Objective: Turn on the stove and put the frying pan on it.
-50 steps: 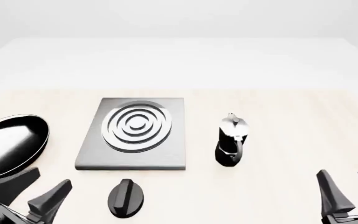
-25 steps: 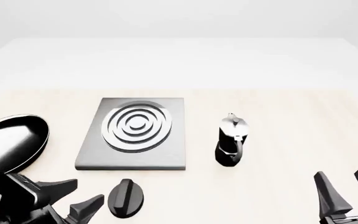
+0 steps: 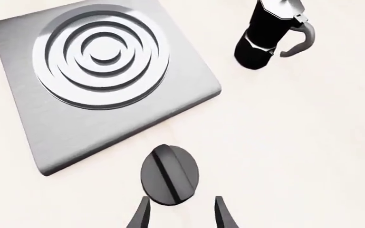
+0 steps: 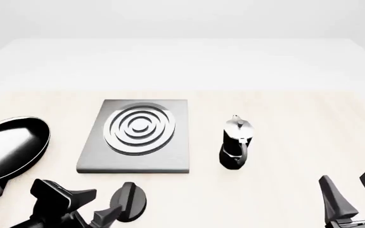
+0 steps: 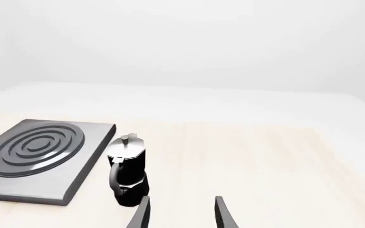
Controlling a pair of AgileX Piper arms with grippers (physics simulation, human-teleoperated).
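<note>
The stove (image 4: 169, 154) is a flat grey slab with silver burner rings, lying at the table's middle left. Its black oval knob (image 4: 133, 200) lies separately in front of it. In the left wrist view the knob (image 3: 169, 174) sits just ahead of my left gripper (image 3: 180, 213), whose fingers are spread wider than the knob and hold nothing. From the front, the left gripper (image 4: 100, 204) is close beside the knob's left side. The frying pan (image 4: 8, 149) rests at the far left, its handle running toward the near edge. My right gripper (image 4: 351, 190) stands open at the near right.
A small black-and-silver moka pot (image 4: 236, 142) stands to the right of the stove, also seen from the right wrist as the moka pot (image 5: 127, 168) beside the stove (image 5: 40, 159). Pale tabletop stretches behind and to the right.
My left gripper has travelled rightward from below the pan to right beside the knob. The right gripper has barely shifted. Pan, stove and pot have not moved.
</note>
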